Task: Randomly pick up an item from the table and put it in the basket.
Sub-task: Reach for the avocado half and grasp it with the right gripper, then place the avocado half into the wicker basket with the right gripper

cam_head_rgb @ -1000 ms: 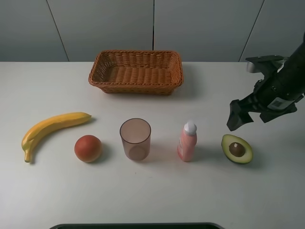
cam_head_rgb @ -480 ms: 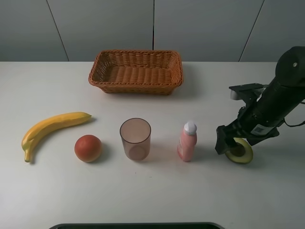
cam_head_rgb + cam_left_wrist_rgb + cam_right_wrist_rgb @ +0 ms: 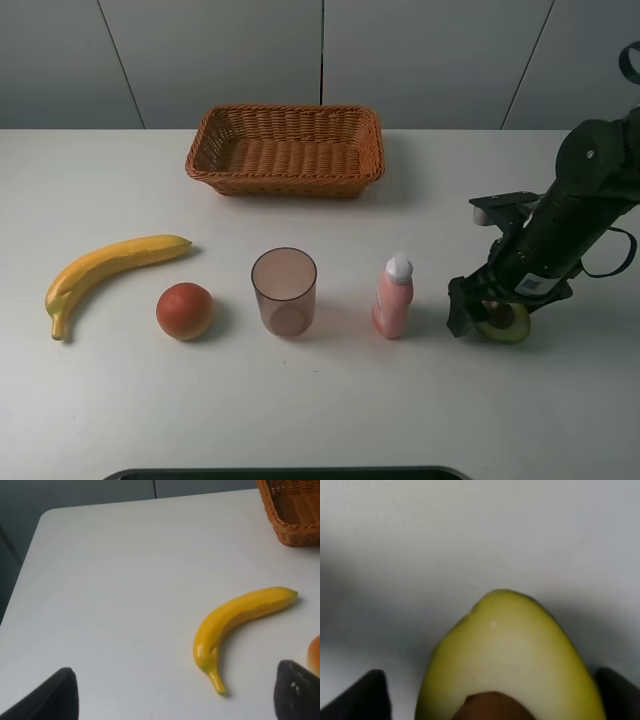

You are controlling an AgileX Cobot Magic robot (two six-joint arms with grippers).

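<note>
Straddling the smooth pale-fleshed avocado point(image 3: 505, 650) on the matte table point(image 3: 100, 400), right jaws gape wide; left jaws too.

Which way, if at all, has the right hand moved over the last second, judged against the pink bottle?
Yes. The right hand has dropped and shifted toward the pink bottle, now straddling the avocado.

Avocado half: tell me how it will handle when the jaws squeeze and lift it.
The avocado half looks smooth and rounded, tapering to a narrow end, so it may slip from a squeeze. It lies cut face up on the table, so it probably rests on curved skin and could rock if nudged.
</note>
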